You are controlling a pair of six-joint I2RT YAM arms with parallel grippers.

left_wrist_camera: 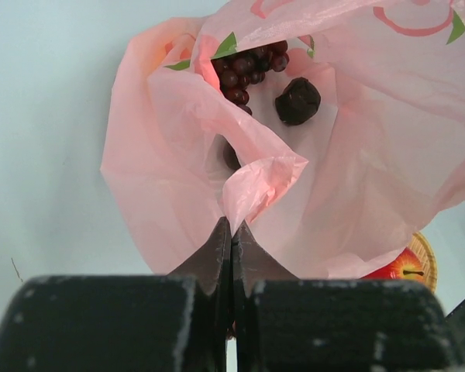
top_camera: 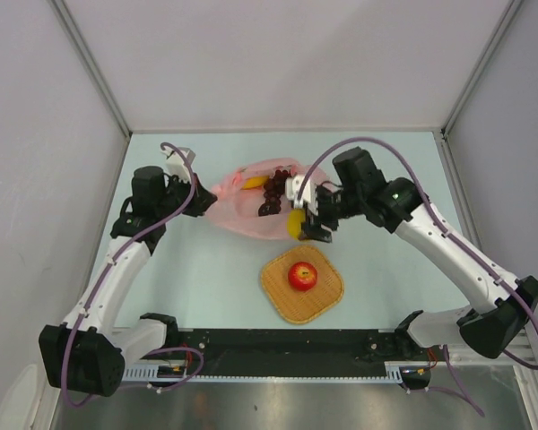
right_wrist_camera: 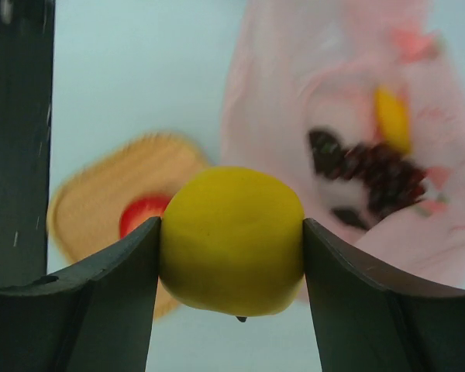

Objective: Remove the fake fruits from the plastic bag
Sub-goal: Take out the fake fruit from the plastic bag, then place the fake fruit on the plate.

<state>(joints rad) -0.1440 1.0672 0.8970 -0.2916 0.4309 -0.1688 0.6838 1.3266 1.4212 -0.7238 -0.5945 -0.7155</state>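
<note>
Pale table (top_camera: 206,269); left pincer (left_wrist_camera: 231,230) tight on crinkly pink bag (left_wrist_camera: 356,155), right pincer (right_wrist_camera: 231,226) tight on smooth yellow fruit (right_wrist_camera: 232,256).

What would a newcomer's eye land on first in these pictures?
The yellow round fruit clamped in the right gripper, near the pink plastic bag. Then the red apple alone on the woven tray, and the left gripper pinching the bag's edge.

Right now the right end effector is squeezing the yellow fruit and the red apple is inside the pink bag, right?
Not quite. The red apple sits on the woven tray, outside the pink bag; the top view shows it. The right end effector does squeeze the yellow fruit.
</note>
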